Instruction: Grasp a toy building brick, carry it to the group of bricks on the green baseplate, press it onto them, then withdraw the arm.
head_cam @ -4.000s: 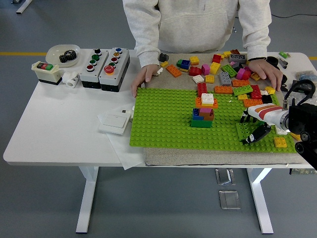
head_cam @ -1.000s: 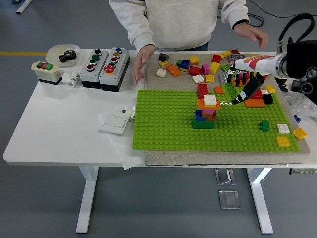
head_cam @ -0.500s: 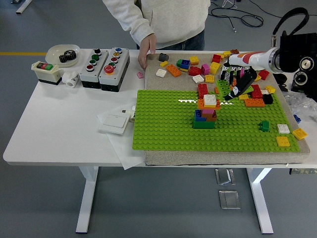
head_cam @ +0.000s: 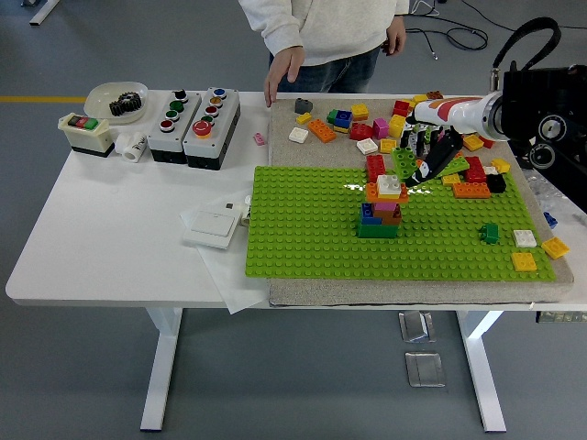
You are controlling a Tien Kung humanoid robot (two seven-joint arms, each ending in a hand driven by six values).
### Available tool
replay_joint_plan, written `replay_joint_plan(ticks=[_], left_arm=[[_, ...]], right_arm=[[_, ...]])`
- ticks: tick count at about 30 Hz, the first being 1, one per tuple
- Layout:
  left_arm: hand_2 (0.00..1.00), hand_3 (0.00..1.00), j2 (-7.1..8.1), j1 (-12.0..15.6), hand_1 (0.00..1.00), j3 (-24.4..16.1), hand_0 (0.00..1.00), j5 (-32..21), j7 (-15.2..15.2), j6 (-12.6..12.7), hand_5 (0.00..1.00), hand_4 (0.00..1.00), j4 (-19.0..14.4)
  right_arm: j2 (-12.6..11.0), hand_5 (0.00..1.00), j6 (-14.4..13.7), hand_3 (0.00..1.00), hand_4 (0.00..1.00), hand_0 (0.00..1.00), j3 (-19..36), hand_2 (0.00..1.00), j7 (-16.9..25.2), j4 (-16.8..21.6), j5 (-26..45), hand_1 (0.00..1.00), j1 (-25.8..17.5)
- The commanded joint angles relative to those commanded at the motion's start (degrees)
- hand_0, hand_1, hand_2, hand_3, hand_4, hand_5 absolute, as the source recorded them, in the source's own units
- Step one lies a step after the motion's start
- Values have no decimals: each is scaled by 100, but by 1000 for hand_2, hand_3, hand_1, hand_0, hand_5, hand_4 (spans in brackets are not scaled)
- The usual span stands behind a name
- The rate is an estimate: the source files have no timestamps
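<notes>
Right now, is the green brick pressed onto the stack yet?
Not yet. The green brick is in the right hand, up and right of the stack.

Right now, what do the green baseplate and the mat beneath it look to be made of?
Green baseplate: likely rigid moulded plastic, with a regular stud grid and slight sheen. Mat: seemingly felt or woven fabric, matte grey-beige with a soft edge; exact material unclear.

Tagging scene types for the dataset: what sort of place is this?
Probably a robotics lab or test workshop, not a home. A height-adjustable white table stands on a grey floor, industrial push-button boxes sit beside toy bricks on a green baseplate, and cables trail behind.
</notes>
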Motion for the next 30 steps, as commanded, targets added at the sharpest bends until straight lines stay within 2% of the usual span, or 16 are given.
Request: replay_joint_plan(ticks=[19,30], left_arm=[[806,615,-3,-9,802,-40,865,54,-1,4,624,690,0],[806,616,-11,-10,802,-62,864,79,2,7,623,690,0]], right_arm=[[216,335,-162,513,852,408,64,539,-542,94,84,484,-148],[215,347,-197,513,860,398,71,539,-562,168,90,481,-243]])
